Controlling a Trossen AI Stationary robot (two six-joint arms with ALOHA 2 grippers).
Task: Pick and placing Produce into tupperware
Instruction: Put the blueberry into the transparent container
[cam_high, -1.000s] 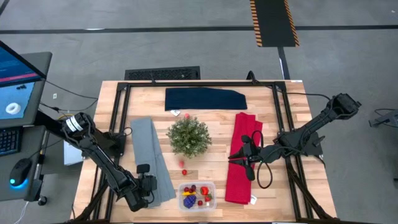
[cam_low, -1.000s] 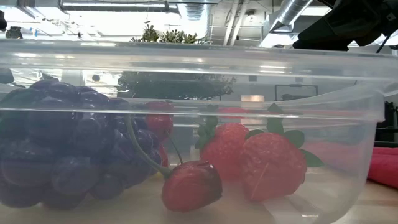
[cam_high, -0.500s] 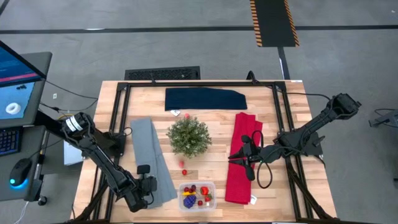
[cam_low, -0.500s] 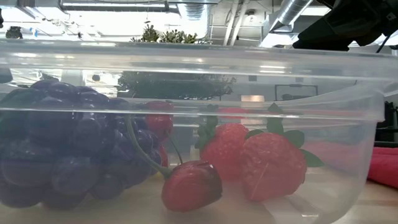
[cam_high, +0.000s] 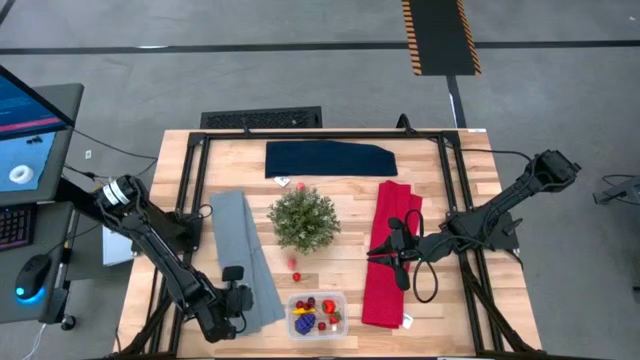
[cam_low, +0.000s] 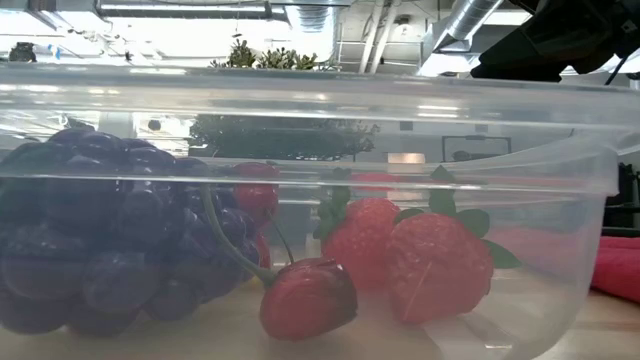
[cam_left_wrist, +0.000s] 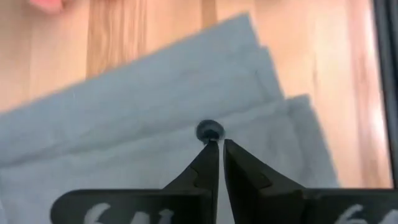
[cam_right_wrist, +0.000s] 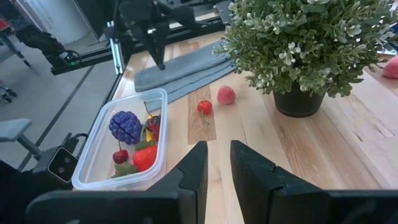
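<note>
High view: my left end effector (cam_high: 243, 297) sits over the near end of the grey cloth (cam_high: 244, 258), just beside the tupperware (cam_high: 317, 313) at the bench (cam_high: 340, 190) front edge. My right end effector (cam_high: 382, 252) waits over the red cloth (cam_high: 388, 256).
Low view: grape cluster (cam_low: 95, 235) and strawberries (cam_low: 415, 260) lie inside the tupperware.
Left wrist view: my fingers (cam_left_wrist: 208, 163) are pressed together, tips at a small dark berry (cam_left_wrist: 209, 130) on the grey cloth; a grip I cannot confirm.
Right wrist view: fingers slightly spread, empty. Two red pieces (cam_right_wrist: 215, 100) lie on the bench between plant (cam_right_wrist: 305, 43) and tupperware.
</note>
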